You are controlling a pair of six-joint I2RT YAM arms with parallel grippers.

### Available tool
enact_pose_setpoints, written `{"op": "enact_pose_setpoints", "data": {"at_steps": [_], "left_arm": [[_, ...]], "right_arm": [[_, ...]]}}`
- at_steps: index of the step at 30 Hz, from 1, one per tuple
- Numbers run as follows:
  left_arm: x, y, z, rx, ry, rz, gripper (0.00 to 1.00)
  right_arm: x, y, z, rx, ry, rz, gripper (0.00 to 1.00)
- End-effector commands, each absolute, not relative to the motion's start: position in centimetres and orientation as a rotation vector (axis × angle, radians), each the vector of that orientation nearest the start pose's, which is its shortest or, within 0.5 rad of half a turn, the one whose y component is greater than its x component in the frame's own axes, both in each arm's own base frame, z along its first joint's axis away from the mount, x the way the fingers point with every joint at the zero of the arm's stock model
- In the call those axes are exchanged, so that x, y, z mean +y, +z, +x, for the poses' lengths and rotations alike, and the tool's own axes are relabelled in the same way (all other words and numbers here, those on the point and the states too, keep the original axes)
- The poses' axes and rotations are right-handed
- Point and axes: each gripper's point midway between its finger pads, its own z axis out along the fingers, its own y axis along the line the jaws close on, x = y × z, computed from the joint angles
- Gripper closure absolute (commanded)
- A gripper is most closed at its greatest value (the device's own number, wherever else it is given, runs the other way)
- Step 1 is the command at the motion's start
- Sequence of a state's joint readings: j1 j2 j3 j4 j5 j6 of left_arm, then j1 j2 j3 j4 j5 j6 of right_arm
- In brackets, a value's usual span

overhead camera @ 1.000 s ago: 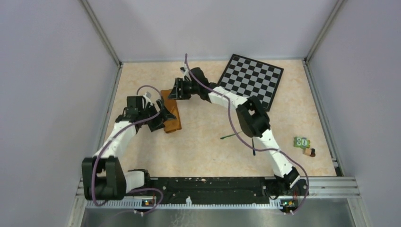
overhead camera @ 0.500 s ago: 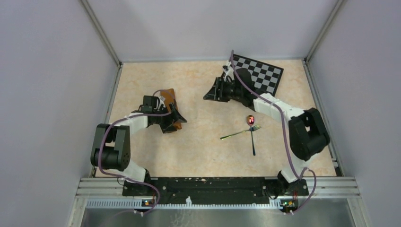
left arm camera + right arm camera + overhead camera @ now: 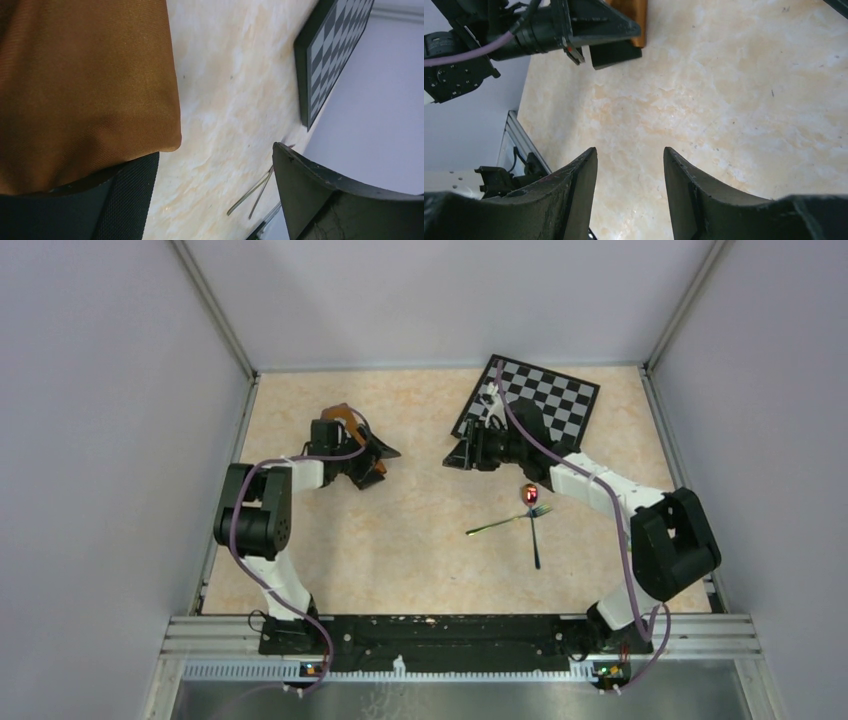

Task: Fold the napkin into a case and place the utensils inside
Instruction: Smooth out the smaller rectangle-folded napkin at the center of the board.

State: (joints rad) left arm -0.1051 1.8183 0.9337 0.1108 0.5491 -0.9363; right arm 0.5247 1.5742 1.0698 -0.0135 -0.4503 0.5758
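Spoon (image 3: 535,540), slim dark metal with a shiny reddish-purple bowl, lies nearest on the beige marbled surface (image 3: 400,570), right of centre, its bowl pointing away from the arm bases. A thin dark metal fork (image 3: 495,526) crosses it just below the bowl and angles off to the left. Both lie well apart from either tool. Beyond them the right tool (image 3: 629,152) hangs over bare surface, its fingers parted with nothing between them. Facing it, the left tool (image 3: 214,157) is spread wide and also empty. The folded rust-brown cloth napkin (image 3: 85,85) lies at the far left, mostly hidden under that wrist from above. Its rounded corner meets the tip of one finger (image 3: 130,200), and only bare surface fills the gap. Farthest back, a black-and-grey checkered board (image 3: 540,405) lies flat near the rear wall, the right wrist overlapping its near-left corner.
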Motion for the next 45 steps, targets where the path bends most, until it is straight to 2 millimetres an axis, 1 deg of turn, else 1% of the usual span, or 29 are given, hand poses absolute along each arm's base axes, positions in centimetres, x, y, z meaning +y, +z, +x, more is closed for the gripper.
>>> {"op": "enact_pose_setpoints", "data": {"at_steps": [1,2,4,6,8,10,12,14,16,18,19,20,22,24,27,28,30,33,35,36,38,40,41,45], "left_arm": [[-15.0,6.9,44.1,2.228,-1.098,-0.836,0.11],[-15.4,7.5,44.5,2.223,-1.136,-0.817,0.11],[-16.7,9.1,44.5,2.232,-1.197,-0.745,0.10],[-17.4,10.9,43.8,2.221,-1.234,-0.679,0.08],[-17.5,12.4,42.7,2.208,-1.255,-0.625,0.06],[-17.4,13.8,41.7,2.207,-1.241,-0.565,0.06],[-16.7,14.7,41.0,2.212,-1.212,-0.528,0.06],[-15.5,15.4,40.7,2.196,-1.178,-0.523,0.06],[-14.0,15.3,41.0,2.180,-1.140,-0.541,0.06],[-13.0,14.7,41.3,2.185,-1.141,-0.562,0.06],[-13.1,14.4,41.3,2.197,-1.155,-0.561,0.06],[-12.1,14.1,41.8,2.190,-1.150,-0.586,0.06],[-11.7,12.9,42.2,2.200,-1.161,-0.605,0.06],[-11.6,11.6,42.1,2.216,-1.181,-0.631,0.07],[-11.1,9.2,41.0,2.237,-1.177,-0.698,0.07],[-10.7,8.0,40.2,2.252,-1.159,-0.730,0.07],[-9.7,6.3,39.3,2.256,-1.130,-0.776,0.07],[-8.6,3.8,38.4,2.300,-1.079,-0.815,0.07],[-8.5,3.2,38.0,2.315,-1.083,-0.826,0.07],[-8.6,3.8,38.0,2.300,-1.090,-0.811,0.07],[-8.8,5.8,38.0,2.270,-1.108,-0.771,0.07],[-9.0,8.4,37.9,2.250,-1.125,-0.721,0.06],[-9.1,10.3,37.8,2.228,-1.129,-0.685,0.06],[-9.5,14.8,37.5,2.170,-1.150,-0.586,0.05]], "right_arm": [[29.0,19.0,33.2,2.169,1.041,-0.262,0.49],[28.8,18.8,33.2,2.173,1.033,-0.263,0.49],[28.6,18.6,33.2,2.179,1.026,-0.262,0.49],[28.6,18.3,33.1,2.184,1.028,-0.265,0.49],[28.7,17.9,33.1,2.191,1.033,-0.268,0.49],[28.9,17.7,33.0,2.193,1.045,-0.270,0.49],[29.0,17.5,32.9,2.197,1.058,-0.270,0.49],[29.0,17.3,32.8,2.201,1.062,-0.271,0.49],[29.0,17.2,32.7,2.202,1.064,-0.272,0.49],[29.0,17.1,32.5,2.205,1.068,-0.268,0.49],[29.0,17.2,32.5,2.203,1.072,-0.269,0.49],[29.0,17.2,32.4,2.204,1.074,-0.268,0.49],[28.9,17.5,32.2,2.198,1.080,-0.266,0.49],[28.9,17.6,32.1,2.195,1.082,-0.267,0.49],[28.9,17.7,32.0,2.194,1.084,-0.269,0.49],[28.9,17.7,32.0,2.193,1.085,-0.268,0.49],[29.0,17.6,31.9,2.193,1.094,-0.269,0.49],[29.2,17.6,31.9,2.182,1.118,-0.269,0.49],[29.3,17.5,31.9,2.184,1.125,-0.273,0.49],[29.4,17.6,31.9,2.184,1.129,-0.275,0.49],[29.2,17.5,31.8,2.189,1.120,-0.277,0.49],[29.0,17.5,31.7,2.189,1.105,-0.280,0.49],[28.9,17.6,31.7,2.188,1.100,-0.280,0.49],[29.0,17.6,31.7,2.185,1.105,-0.282,0.49]]}}
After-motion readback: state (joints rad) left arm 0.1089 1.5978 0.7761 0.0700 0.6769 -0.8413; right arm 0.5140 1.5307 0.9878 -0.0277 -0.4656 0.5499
